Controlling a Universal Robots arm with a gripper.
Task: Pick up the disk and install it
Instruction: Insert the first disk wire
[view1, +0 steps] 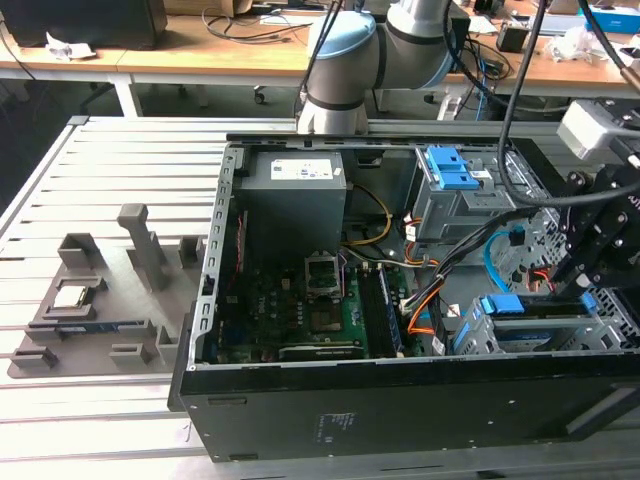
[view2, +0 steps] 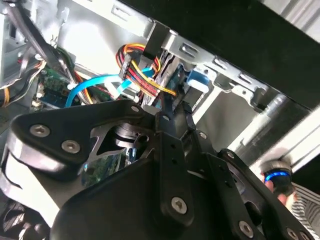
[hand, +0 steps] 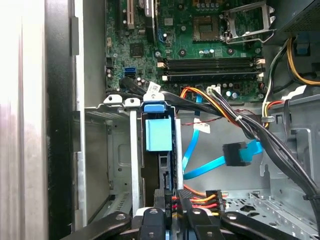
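Nearest the lens in the second wrist view is the black metal gripper (view2: 172, 112). Its fingers (view2: 170, 145) are drawn together with no gap visible between the tips, which point into the open bay beside red, yellow and orange wire bundles (view2: 142, 67). In the first wrist view the gripper (hand: 172, 220) hangs over the silver sheet-metal drive cage (hand: 120, 150). The flat grey disk with blue plastic rails (hand: 157, 135) stands edge-on, already down in its slot, just beyond the tips. In the exterior view the gripper (view1: 590, 260) sits above the disk (view1: 520, 305), in the near corner of the black open computer case (view1: 400, 410) at the exterior view's right, on the slatted grey tabletop (view1: 100, 420). The disk is probably stiff, fairly heavy and sensitive to shock. It is best gripped across its flat faces or pressed on its end edge, and the springy rails avoided.
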